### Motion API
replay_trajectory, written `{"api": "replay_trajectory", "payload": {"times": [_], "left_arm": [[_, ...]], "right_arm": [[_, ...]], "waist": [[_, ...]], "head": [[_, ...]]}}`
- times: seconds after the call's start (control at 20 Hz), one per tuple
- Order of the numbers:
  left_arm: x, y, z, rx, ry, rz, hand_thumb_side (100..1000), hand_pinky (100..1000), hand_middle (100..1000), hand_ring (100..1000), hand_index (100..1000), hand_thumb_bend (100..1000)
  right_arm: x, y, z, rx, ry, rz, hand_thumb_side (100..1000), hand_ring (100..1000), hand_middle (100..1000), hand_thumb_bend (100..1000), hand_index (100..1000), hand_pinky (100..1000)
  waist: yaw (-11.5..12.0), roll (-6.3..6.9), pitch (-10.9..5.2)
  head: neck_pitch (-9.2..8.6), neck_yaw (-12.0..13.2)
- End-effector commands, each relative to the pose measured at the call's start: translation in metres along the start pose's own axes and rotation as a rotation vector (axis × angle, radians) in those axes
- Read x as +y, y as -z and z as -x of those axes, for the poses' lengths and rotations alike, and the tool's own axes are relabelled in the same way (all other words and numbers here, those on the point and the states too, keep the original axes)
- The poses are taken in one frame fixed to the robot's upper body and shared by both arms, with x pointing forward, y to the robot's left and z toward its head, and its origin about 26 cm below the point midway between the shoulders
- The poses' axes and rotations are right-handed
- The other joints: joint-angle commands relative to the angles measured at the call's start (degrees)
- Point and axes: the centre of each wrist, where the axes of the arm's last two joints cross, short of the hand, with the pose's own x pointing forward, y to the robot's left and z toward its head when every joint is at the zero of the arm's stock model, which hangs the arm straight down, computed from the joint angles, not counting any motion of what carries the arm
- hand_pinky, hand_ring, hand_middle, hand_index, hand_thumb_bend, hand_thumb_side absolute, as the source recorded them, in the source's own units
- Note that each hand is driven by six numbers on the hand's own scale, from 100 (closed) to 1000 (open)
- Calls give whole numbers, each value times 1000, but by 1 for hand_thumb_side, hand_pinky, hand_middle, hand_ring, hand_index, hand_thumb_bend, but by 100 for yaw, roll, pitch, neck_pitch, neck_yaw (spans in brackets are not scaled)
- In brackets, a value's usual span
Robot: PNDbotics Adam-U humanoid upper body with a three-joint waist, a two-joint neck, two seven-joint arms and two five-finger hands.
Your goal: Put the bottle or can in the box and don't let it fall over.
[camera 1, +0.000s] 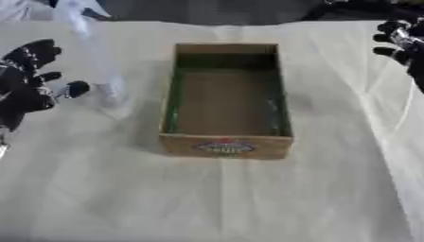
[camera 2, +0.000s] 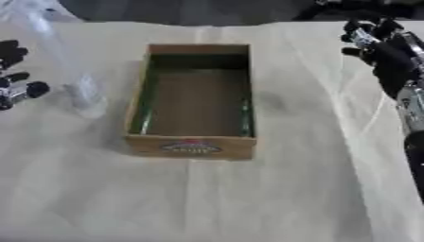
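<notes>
A clear plastic bottle [camera 1: 95, 61] stands upright on the white cloth, just left of the box. It is see-through and hard to make out against the cloth. The cardboard box [camera 1: 225, 144] is open-topped with green inner walls, and nothing lies inside it. My left hand [camera 1: 26, 82] is to the left of the bottle near its lower part, fingers spread and open; one fingertip [camera 1: 77, 88] comes close to the bottle without holding it. My right hand [camera 2: 383, 46] hangs open at the upper right, well away from the box.
A white cloth [camera 1: 215, 198] with creases covers the whole table. A dark strip runs along the table's far edge [camera 1: 207, 9]. The cloth stretches bare in front of the box and to its right.
</notes>
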Motion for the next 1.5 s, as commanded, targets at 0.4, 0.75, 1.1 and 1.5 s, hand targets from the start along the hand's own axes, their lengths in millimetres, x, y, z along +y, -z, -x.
{"api": "replay_trajectory", "payload": {"times": [0.4,0.75,1.1,1.5], "left_arm": [[3,17,-9,-20,35,17,100,887,797,985,851,846],[2,27,-7,-10,35,38,102,889,805,987,863,846],[-1,34,-3,18,23,74,108,892,809,990,864,847],[-8,39,4,49,22,117,115,895,811,992,863,850]], "right_arm": [[0,6,-11,-22,-16,-10,287,818,725,171,886,808],[0,6,-10,-18,-18,-14,294,818,725,168,885,809],[1,7,-11,-18,-19,-16,298,819,725,165,885,810],[2,8,-10,-13,-20,-17,309,819,725,153,885,811]], "waist": [[-46,-35,-110],[-78,-39,-85],[-104,-38,-65],[-119,-48,-37]], "head": [[-109,76],[-135,93],[-151,121],[-158,156]]}}
